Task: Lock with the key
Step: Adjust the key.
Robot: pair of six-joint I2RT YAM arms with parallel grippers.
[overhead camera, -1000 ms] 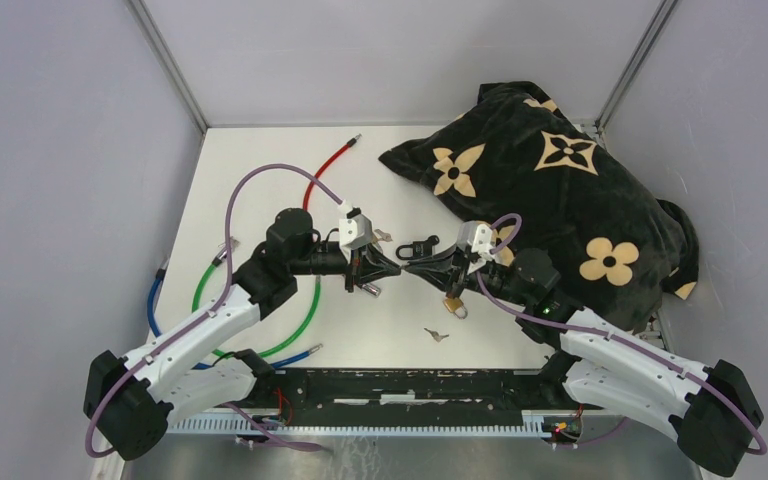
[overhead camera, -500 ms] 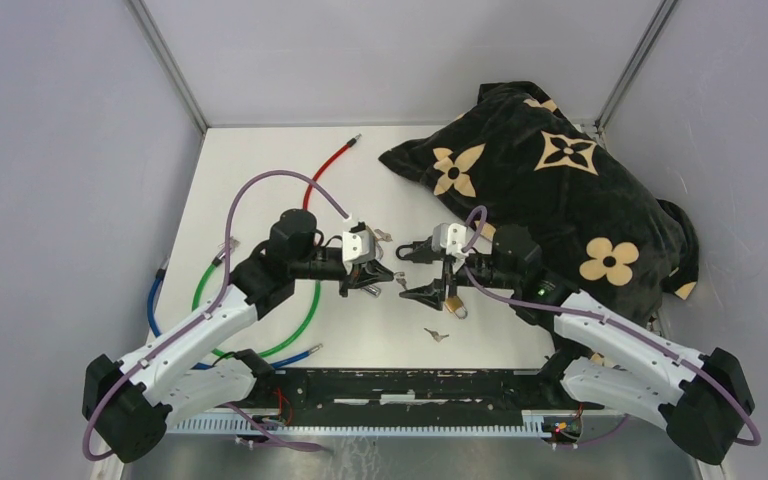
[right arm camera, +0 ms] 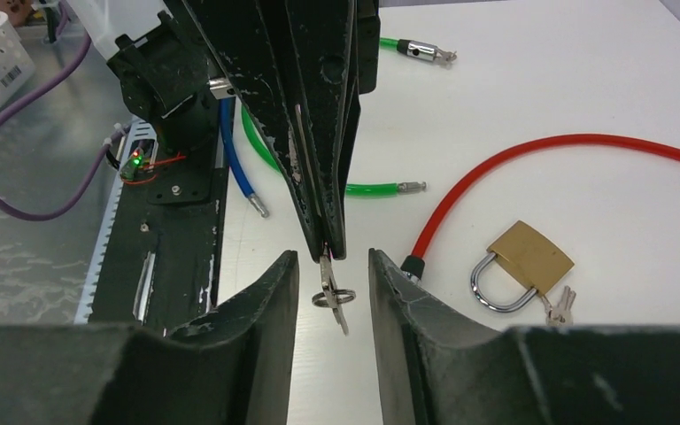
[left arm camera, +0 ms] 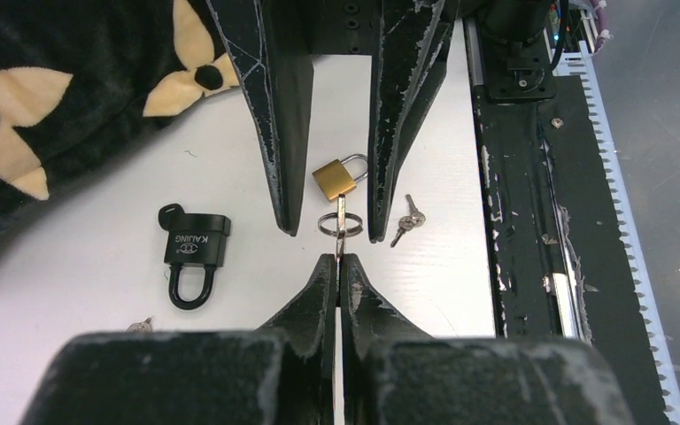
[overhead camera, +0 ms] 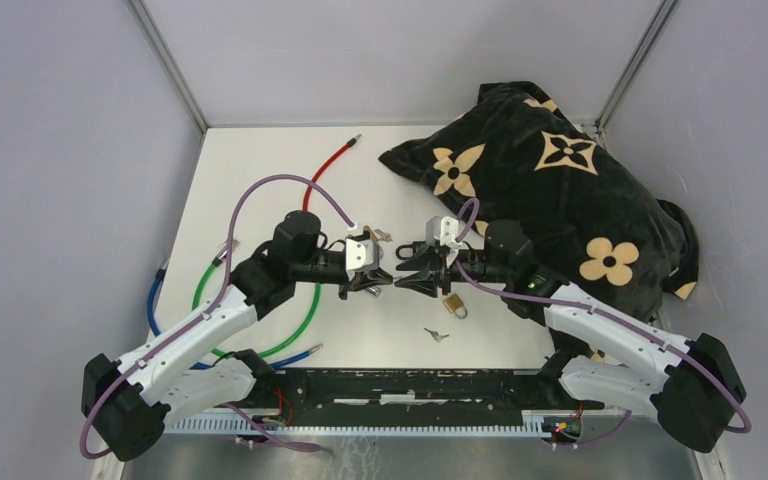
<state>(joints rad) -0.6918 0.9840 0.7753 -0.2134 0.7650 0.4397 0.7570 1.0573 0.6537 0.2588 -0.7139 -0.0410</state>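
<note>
A small silver key [left arm camera: 341,212] on a split ring hangs from the tips of my left gripper [left arm camera: 336,262], which is shut on it. My right gripper [right arm camera: 332,258] faces it tip to tip. Its jaws stand open on either side of the key [right arm camera: 329,285] without touching it. From above, both grippers meet mid-table, left gripper [overhead camera: 384,275] against right gripper [overhead camera: 406,271]. A black padlock [left arm camera: 193,252] lies with its shackle to the left. One brass padlock [left arm camera: 340,176] lies nearer me than the right fingers. Another brass padlock [right arm camera: 524,260] with keys attached lies by the red cable's end.
A black pillow with tan flowers [overhead camera: 560,190] fills the back right. Red [overhead camera: 325,170], green [overhead camera: 310,315] and blue [overhead camera: 152,305] cables curl on the left half. Loose keys [overhead camera: 436,334] lie near the front rail [overhead camera: 410,385].
My right gripper was shut, opened wide, then slid left and narrowed around the key. The right arm swung left. My left gripper kept its grip and shifted slightly.
</note>
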